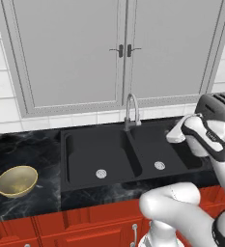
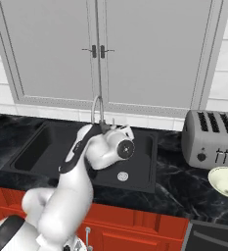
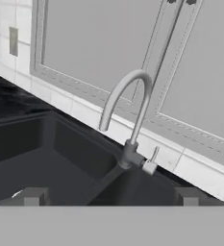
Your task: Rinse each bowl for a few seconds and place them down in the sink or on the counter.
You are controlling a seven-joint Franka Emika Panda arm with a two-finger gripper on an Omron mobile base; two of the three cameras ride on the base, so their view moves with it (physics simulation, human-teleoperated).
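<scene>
Gripper (image 3: 108,197) is hanging open and empty over the sink (image 1: 85,159), facing the faucet (image 3: 128,110); tan-gold bowl (image 1: 16,181) is sitting on the left counter (image 1: 22,144).

Free room and obstacles, clock bearings as read in each view.

- Sink (image 1: 80,159): both basins bare down to the drains; open from above.
- Faucet (image 1: 131,110): upright at the divider's 12 o'clock end, spout arching over the divider; blocks a straight sweep along the back rim. In the hand view it stands at 12 o'clock from the gripper (image 3: 111,196), whose jaws are spread wide.
- Tan bowl (image 1: 17,181): on the counter (image 1: 17,147) at 9 o'clock from the sink, well apart.
- Toaster (image 2: 211,138): 3 o'clock from the sink, bulky.
- Pale bowl (image 2: 226,181): just beside the toaster, at its 6 o'clock.
- Wall cabinet doors (image 2: 101,49): shut, flush.
</scene>
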